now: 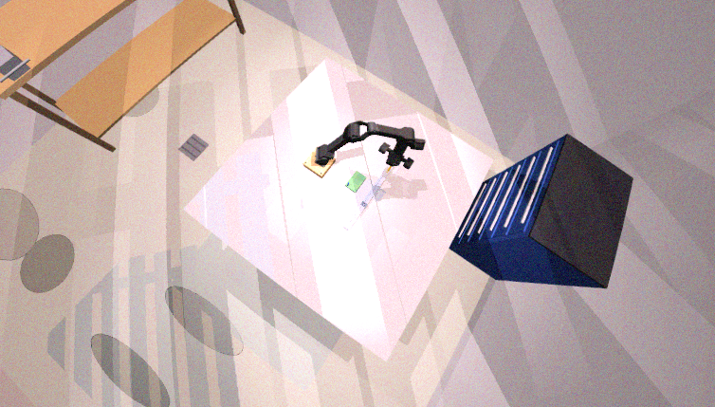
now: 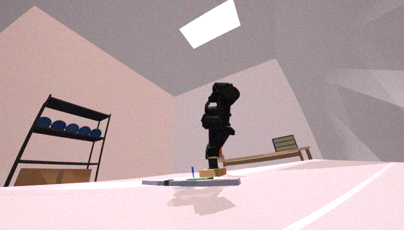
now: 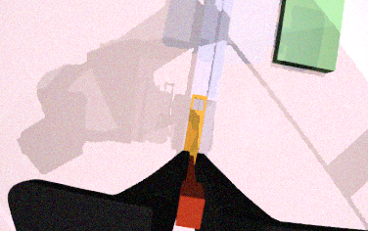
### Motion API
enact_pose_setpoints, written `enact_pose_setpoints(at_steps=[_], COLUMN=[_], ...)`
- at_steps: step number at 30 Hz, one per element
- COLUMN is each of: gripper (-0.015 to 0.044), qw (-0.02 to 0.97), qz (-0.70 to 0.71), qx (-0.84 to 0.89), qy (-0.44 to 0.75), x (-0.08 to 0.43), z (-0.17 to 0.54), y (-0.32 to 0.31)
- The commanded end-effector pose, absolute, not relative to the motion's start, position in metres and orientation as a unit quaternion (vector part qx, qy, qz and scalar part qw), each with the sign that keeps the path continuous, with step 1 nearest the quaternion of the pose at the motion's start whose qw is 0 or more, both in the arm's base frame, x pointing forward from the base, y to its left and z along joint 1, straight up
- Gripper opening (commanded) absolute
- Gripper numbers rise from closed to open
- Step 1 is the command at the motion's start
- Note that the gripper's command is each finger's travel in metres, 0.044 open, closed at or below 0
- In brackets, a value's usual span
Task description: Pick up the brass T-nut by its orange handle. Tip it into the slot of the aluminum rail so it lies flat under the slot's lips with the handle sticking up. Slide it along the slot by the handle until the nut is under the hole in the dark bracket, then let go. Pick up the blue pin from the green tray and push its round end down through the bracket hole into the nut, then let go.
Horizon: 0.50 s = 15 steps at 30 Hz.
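The hand [image 1: 391, 165] [image 2: 213, 157] [image 3: 194, 156] is gripping the handle [image 3: 190, 211] [image 2: 221, 152] — probably light, stiff; the smooth nut [image 1: 389, 169] [image 3: 195, 129] [image 2: 214, 157] is risking a twist — low pinching is suiting it.

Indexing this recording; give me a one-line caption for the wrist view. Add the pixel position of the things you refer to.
Jaws closed on the orange handle [image 3: 190, 211], brass T-nut [image 3: 193, 132] extending toward the rail [image 3: 206, 73], green tray [image 3: 309, 36] off to one side.
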<state>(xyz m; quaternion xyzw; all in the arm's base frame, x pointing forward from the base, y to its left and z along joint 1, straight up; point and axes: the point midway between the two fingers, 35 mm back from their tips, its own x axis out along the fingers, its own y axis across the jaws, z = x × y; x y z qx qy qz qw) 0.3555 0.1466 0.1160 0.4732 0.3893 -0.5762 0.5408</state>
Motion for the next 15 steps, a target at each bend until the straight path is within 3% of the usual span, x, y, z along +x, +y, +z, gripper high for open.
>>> enact_pose_setpoints(at_steps=[1,15], gripper=[-0.015,-0.015], qw=[0.545,0.559], qz=[-0.572,-0.562], qx=[0.478,0.486], qy=[0.383,0.368], x=[0.3548,0.354], z=[0.1181,0.116], y=[0.147,0.1486])
